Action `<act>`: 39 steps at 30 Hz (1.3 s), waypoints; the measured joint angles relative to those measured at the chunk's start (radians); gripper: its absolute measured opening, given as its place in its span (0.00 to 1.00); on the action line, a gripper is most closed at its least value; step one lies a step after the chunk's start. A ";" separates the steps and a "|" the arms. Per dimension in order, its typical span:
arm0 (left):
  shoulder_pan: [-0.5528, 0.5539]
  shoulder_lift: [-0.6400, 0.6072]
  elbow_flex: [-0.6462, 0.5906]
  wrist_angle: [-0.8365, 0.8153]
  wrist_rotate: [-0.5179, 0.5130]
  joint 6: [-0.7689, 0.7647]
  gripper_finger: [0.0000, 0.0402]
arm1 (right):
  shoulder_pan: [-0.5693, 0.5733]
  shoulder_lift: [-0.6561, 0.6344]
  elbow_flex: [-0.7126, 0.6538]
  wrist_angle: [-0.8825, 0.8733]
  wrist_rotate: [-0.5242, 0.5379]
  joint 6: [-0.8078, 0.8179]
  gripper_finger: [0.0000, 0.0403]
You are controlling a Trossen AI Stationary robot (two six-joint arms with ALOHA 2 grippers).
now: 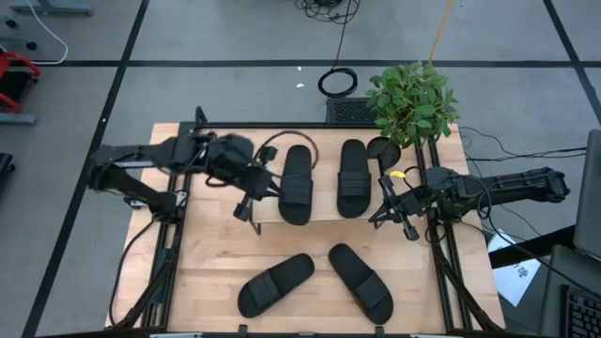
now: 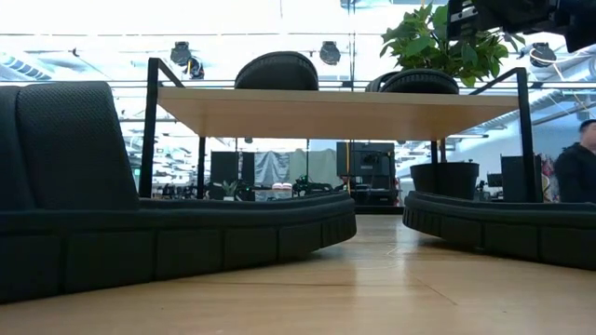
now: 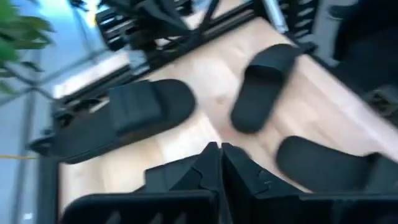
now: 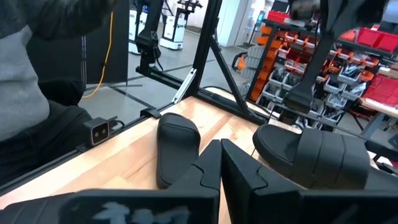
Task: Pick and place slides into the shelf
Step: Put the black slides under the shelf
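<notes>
Slides (image 1: 297,184) (image 1: 353,178): two on shelf (image 1: 324,141), two on worktop (image 1: 216,272); left gripper (image 1: 246,208) and right gripper (image 1: 394,222) beside shelf, fingers apparently clenched, empty.

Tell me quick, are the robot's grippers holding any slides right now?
Left gripper: closed, holding nothing, beside the shelf's left end.
Right gripper: closed, holding nothing, at the shelf's right end.

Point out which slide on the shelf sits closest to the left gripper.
The left-hand slide on the shelf. It lies just beside the left gripper, while the other shelf slide lies nearer the right gripper.
</notes>
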 joint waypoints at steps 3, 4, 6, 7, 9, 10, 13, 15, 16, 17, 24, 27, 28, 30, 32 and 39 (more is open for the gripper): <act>-0.001 -0.097 -0.214 0.204 -0.067 -0.010 0.01 | 0.000 -0.007 0.000 0.006 0.000 -0.002 0.00; -0.001 -0.131 -0.286 0.273 -0.104 -0.011 0.01 | 0.000 -0.012 0.000 0.013 0.000 0.000 0.00; -0.001 -0.207 -0.413 0.400 -0.183 -0.015 0.01 | 0.000 -0.025 0.000 0.020 0.001 0.016 0.00; -0.001 -0.249 -0.471 0.451 -0.220 -0.020 0.01 | 0.000 -0.031 0.000 0.029 0.001 0.025 0.00; -0.001 -0.348 -0.573 0.544 -0.293 -0.028 0.00 | 0.000 -0.044 0.000 0.025 0.008 0.040 0.00; -0.003 -0.402 -0.625 0.594 -0.323 -0.033 0.00 | 0.000 -0.048 0.000 0.024 0.024 0.046 0.00; -0.007 -0.579 -0.788 0.756 -0.362 -0.056 0.00 | 0.000 -0.061 0.000 0.010 0.079 0.051 0.00; -0.001 -0.684 -0.891 0.848 -0.407 -0.113 0.00 | 0.000 -0.065 0.000 0.007 0.119 0.050 0.00; 0.000 -0.727 -0.937 0.875 -0.461 -0.155 0.00 | 0.000 -0.070 0.000 0.000 0.140 0.051 0.00; 0.001 -0.765 -0.976 0.889 -0.512 -0.194 0.00 | 0.000 -0.078 0.000 -0.016 0.167 0.053 0.00; -0.047 -0.920 -1.212 0.954 -0.677 -0.314 0.00 | 0.000 -0.233 0.016 -0.175 0.396 0.093 0.00; -0.071 -0.934 -1.279 0.993 -0.704 -0.317 0.00 | 0.000 -0.296 0.016 -0.244 0.472 0.107 0.00; -0.078 -0.937 -1.292 0.994 -0.719 -0.322 0.00 | 0.000 -0.314 0.016 -0.276 0.505 0.111 0.00; -0.094 -0.938 -1.312 0.996 -0.760 -0.329 0.00 | 0.000 -0.345 0.019 -0.336 0.579 0.127 0.00; -0.109 -0.943 -1.324 0.991 -0.792 -0.326 0.00 | 0.000 -0.368 0.041 -0.429 0.655 0.165 0.00; -0.130 -0.944 -1.318 0.965 -0.848 -0.342 0.00 | 0.000 -0.394 0.133 -0.662 0.744 0.317 0.00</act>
